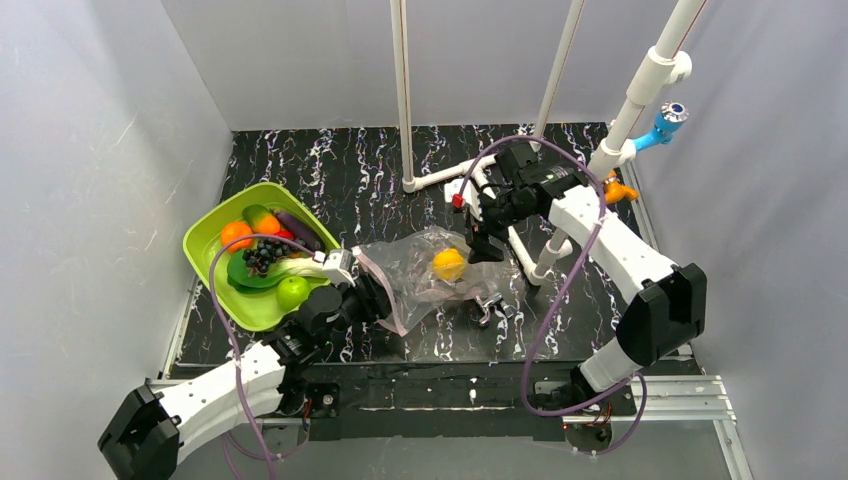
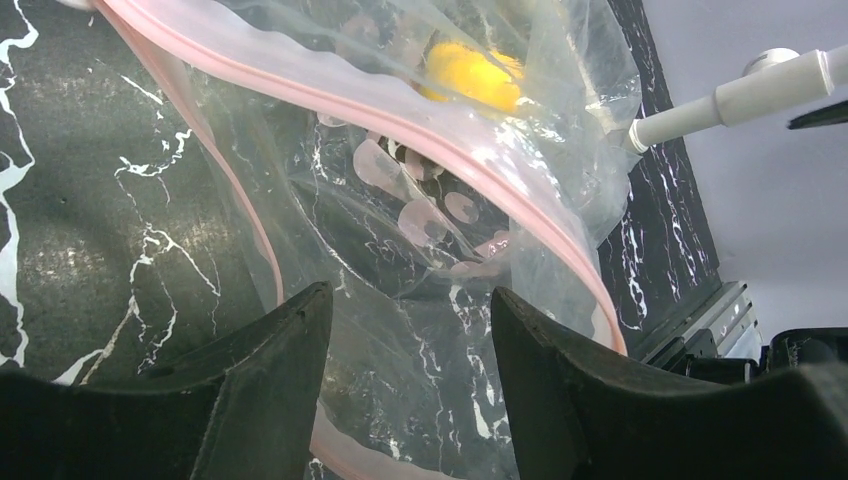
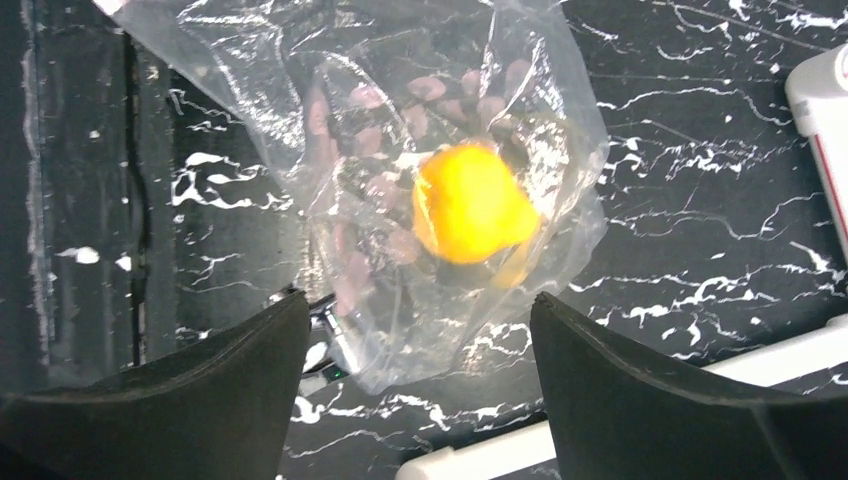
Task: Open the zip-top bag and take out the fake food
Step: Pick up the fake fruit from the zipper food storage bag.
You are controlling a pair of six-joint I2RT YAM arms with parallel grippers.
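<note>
Top: zip-top bag (image 1: 420, 265) sits mid-surface (image 1: 330, 170) with the yellow lemon (image 1: 448, 264) inside. The other fake food (image 1: 236, 234) is in the lime-green tray (image 1: 215, 235) by the left edge, left gripper (image 1: 385, 300) is at the bag's left-hand mouth, and right gripper (image 1: 480, 245) is over its far right side. Left wrist: fingers (image 2: 290, 340) stand apart, with clear film and the pink zip strip (image 2: 400, 125) running loose through the gap. Right wrist: fingers (image 3: 260, 350) are spread wide, with bag and lemon below the gap, clear of both.

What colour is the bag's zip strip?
Pale pink; the zip strip shows best in the left wrist view.
</note>
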